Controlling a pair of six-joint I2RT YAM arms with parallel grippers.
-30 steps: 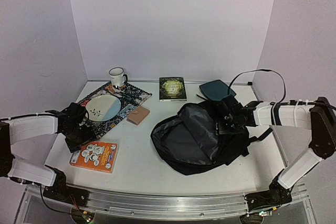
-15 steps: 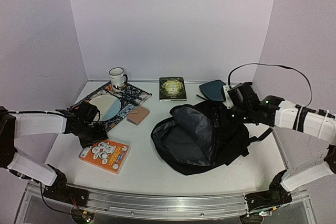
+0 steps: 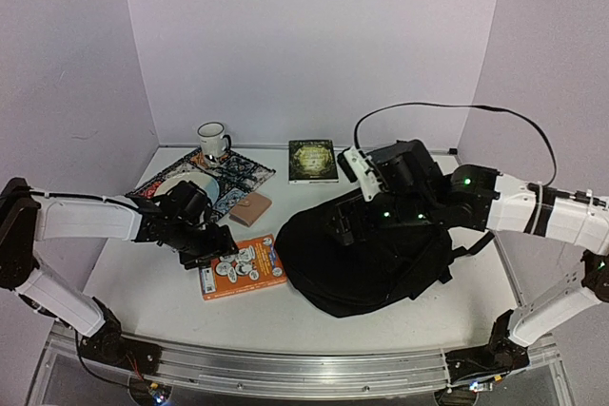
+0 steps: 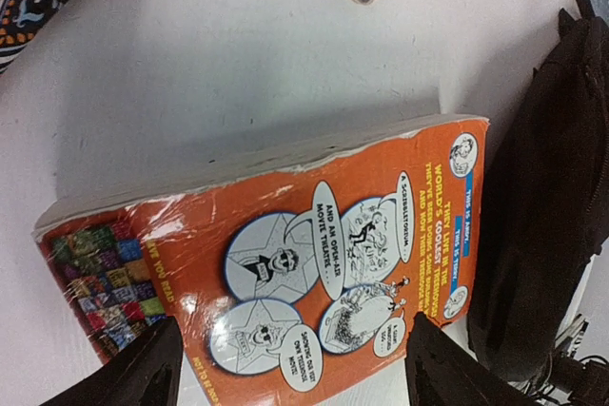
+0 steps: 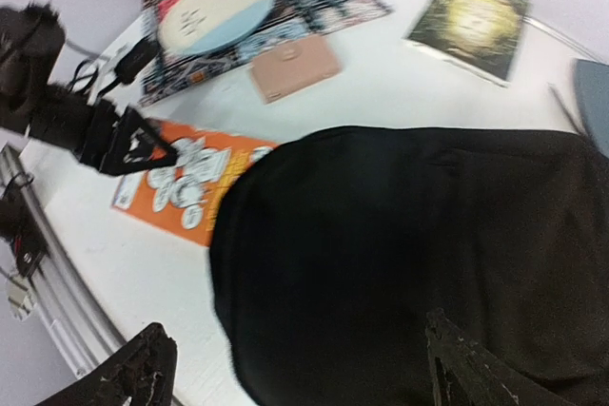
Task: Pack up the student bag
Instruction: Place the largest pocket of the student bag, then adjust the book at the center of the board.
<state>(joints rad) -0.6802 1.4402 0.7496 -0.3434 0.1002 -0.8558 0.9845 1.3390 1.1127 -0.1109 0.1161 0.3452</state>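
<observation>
On the desk (image 3: 133,294), the student bag (image 3: 381,259) lies flopped shut; the orange book (image 3: 244,268) at the spread left fingers (image 4: 152,373) may jam; right fingers (image 5: 143,373) gape.

The paperback (image 3: 243,268) lies just left of the student bag (image 3: 371,263), a wallet (image 3: 250,208) behind it (mug (image 3: 212,140) farther back left).

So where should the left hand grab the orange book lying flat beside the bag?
Probably across its narrow width, pinching the two long edges, coming straight down. The orange book lies flat on the table, and its length outspans the open left hand above it.
</observation>
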